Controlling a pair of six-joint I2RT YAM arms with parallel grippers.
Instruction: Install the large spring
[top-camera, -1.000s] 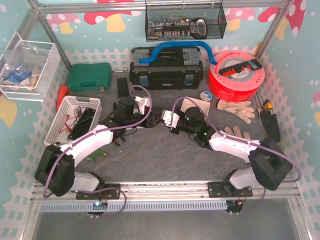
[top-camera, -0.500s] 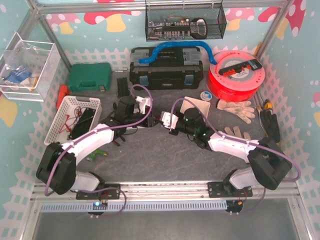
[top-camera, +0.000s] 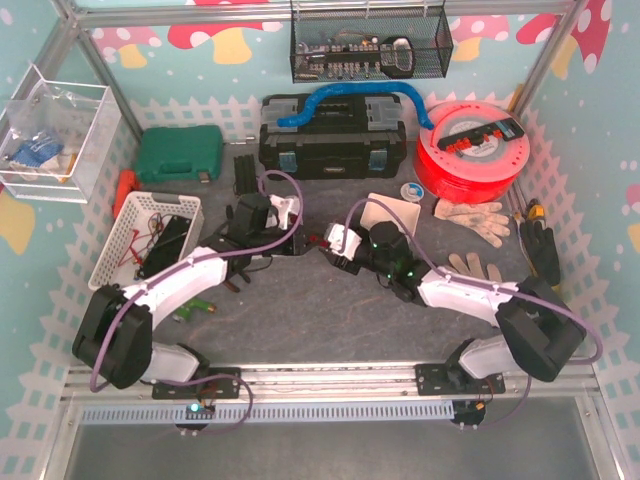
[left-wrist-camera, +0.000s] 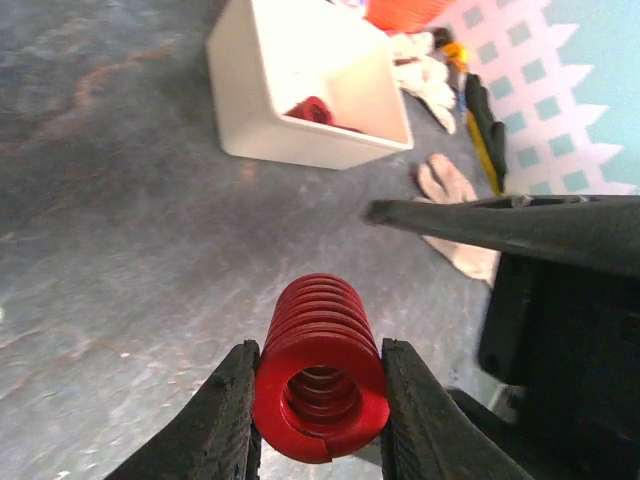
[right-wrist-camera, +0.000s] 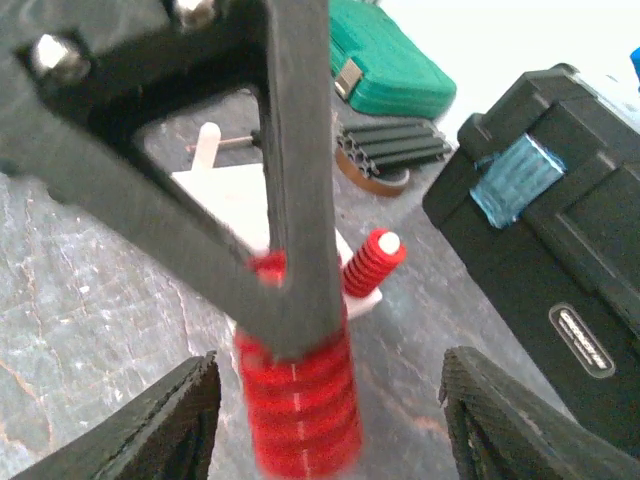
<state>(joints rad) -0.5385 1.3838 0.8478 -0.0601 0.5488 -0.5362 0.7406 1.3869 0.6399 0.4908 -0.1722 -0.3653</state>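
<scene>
Left pincer (left-wrist-camera: 320, 350): closed to a narrow gap on the large spring (left-wrist-camera: 318, 310), with one dark finger (left-wrist-camera: 225, 420) pressed to each flank of the coil, which is carried clear of the surface. Right pincer (right-wrist-camera: 330, 385): jaws spread wide, holding nothing; the spring's far end sits blurred between its fingers and touches neither. The two pincers face each other tip to tip near mid-table. Surface: mottled grey mat (left-wrist-camera: 120, 250), streaked with rust-brown marks. Just beyond the left pincer's tips is a white tray (left-wrist-camera: 265, 120) with something red inside; farther out lie pale work gloves (left-wrist-camera: 450, 185). Directly before the right pincer a black frame (right-wrist-camera: 290, 170) crosses the spring. Behind it a smaller red spring (right-wrist-camera: 370, 262) stands tilted by a white base (right-wrist-camera: 215, 195), with a black toolbox (right-wrist-camera: 560, 260) and a green case (right-wrist-camera: 395, 70) beyond. Room: teal walls (top-camera: 600, 150) printed with mushrooms and white picket fencing, aluminium posts (top-camera: 97, 70), a wire basket (top-camera: 370, 45) on the back wall, and a red reel (top-camera: 470, 150) well off to the right pincer's outer side. Left arm (top-camera: 170, 285) — white link lying low, reaching forward and inward from its base; the right arm (top-camera: 465, 290) mirrors it. Spring: glossy red, thick close-wound coils, short and stout, open bore turned toward the left wrist camera — axis pointing away along the fingers.
</scene>
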